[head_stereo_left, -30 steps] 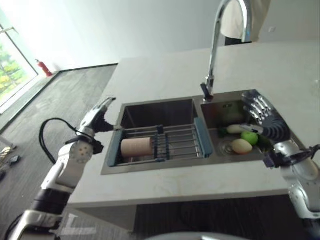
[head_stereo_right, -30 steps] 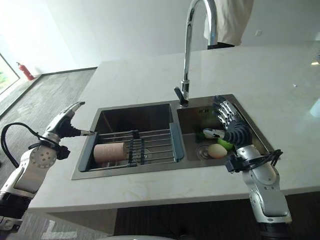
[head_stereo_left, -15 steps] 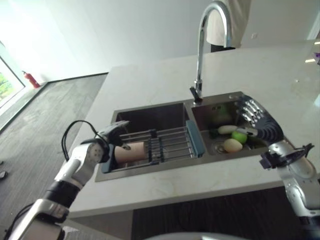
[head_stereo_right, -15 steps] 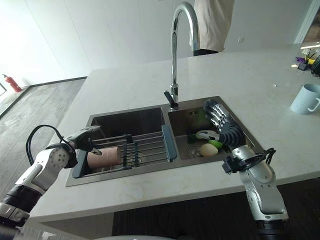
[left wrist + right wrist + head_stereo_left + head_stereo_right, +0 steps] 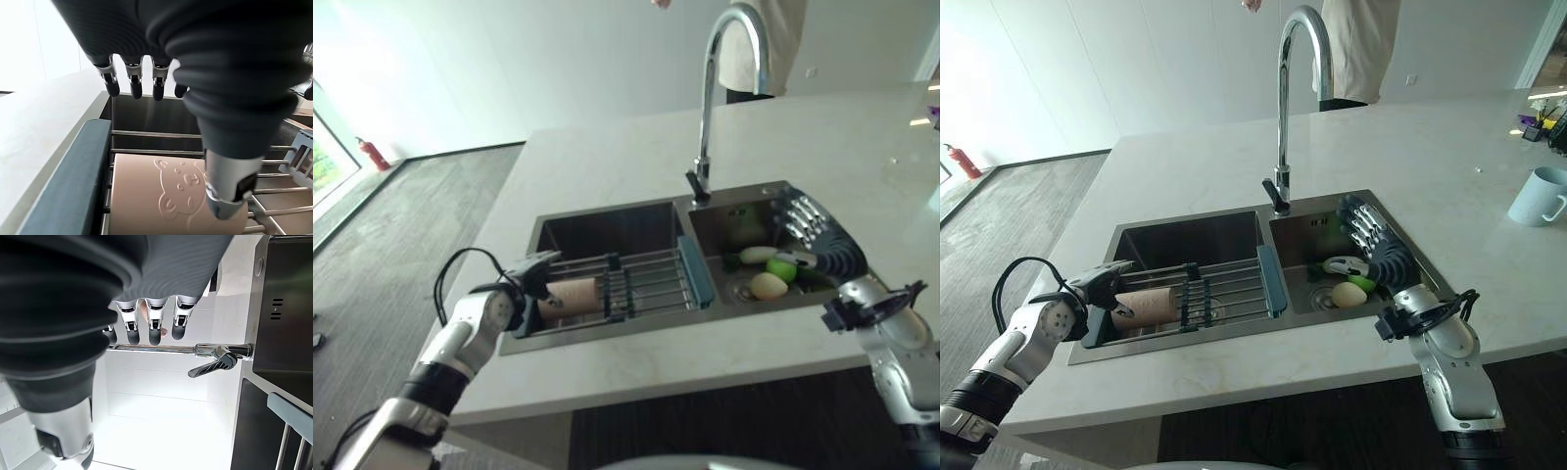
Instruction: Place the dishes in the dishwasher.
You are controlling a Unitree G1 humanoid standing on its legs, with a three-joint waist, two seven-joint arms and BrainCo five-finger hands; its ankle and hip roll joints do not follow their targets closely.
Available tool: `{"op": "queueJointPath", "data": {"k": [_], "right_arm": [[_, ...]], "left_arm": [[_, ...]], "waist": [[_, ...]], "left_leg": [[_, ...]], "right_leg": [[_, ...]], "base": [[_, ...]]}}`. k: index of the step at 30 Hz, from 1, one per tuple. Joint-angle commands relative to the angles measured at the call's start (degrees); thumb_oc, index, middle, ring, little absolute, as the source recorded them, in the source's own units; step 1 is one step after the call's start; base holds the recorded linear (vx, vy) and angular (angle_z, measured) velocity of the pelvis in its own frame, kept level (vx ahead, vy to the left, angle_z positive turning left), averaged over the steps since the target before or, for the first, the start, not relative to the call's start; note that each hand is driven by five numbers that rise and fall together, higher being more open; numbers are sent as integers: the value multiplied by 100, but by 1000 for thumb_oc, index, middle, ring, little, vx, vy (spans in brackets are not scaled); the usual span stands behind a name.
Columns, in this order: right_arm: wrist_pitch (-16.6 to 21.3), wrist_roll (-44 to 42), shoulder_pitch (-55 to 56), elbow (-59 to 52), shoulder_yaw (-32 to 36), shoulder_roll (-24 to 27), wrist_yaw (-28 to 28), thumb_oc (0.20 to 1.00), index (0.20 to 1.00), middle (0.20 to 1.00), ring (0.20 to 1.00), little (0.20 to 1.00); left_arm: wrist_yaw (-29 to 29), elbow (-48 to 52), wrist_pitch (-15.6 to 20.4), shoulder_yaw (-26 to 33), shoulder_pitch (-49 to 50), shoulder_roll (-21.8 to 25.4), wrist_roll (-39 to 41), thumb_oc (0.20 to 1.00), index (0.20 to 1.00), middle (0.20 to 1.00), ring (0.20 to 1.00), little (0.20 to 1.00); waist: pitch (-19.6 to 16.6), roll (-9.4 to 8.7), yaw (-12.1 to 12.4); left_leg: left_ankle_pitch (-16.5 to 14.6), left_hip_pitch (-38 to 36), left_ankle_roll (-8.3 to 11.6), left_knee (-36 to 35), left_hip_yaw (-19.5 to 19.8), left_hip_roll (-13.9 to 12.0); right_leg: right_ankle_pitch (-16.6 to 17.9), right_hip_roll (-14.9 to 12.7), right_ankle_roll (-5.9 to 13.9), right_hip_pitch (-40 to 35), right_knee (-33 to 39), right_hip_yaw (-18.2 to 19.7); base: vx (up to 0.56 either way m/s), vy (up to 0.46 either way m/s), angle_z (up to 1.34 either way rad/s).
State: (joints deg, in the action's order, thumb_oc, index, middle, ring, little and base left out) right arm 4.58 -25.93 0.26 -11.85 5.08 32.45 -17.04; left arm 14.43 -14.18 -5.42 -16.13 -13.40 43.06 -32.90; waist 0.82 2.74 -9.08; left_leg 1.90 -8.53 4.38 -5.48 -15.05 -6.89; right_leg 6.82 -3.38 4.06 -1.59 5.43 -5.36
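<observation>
While the cup [image 5: 574, 294] lies on its side on the rack [image 5: 646, 279] across the sink's [image 5: 607, 220] left basin, the left hand [image 5: 530, 279] hovers at its end, so the reach for a grasp seems the step in hand. Seen from the right eye, the right hand [image 5: 1374, 245] hangs spread above the right basin. Looking along the left wrist, fingers [image 5: 133, 78] and thumb are straight, wide apart, holding nothing; next they should probably close round the cup. Along the right wrist, straight fingers [image 5: 154, 328] point toward the tap [image 5: 205, 352].
</observation>
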Motion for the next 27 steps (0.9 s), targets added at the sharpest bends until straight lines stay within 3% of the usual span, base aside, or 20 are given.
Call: {"op": "queueJointPath", "data": {"k": [1,27], "right_arm": [[262,-132,-417,-159,179,128,-23,1000,1000,1000,1000,1000],[256,-127,-421,-116,132,109,-102,1000,1000,1000,1000,1000]], "left_arm": [[-179,-200,111,-91,-351,168,-394,1000,1000,1000,1000,1000],[-383,-777,373,-488,-500,-14,-949,1000,1000,1000,1000,1000]], "waist": [[0,-93,-14],[-46,-117,-129]], "left_leg": [[-345,-65,94,48,-76,-377],[-380,-86,59,48,-153,-355]], "right_leg": [[-612,-485,598,-401,-43,-203],[-590,-459,607,-359,-43,-69]], "base": [[0,0,0],[2,-1,-2]]}}
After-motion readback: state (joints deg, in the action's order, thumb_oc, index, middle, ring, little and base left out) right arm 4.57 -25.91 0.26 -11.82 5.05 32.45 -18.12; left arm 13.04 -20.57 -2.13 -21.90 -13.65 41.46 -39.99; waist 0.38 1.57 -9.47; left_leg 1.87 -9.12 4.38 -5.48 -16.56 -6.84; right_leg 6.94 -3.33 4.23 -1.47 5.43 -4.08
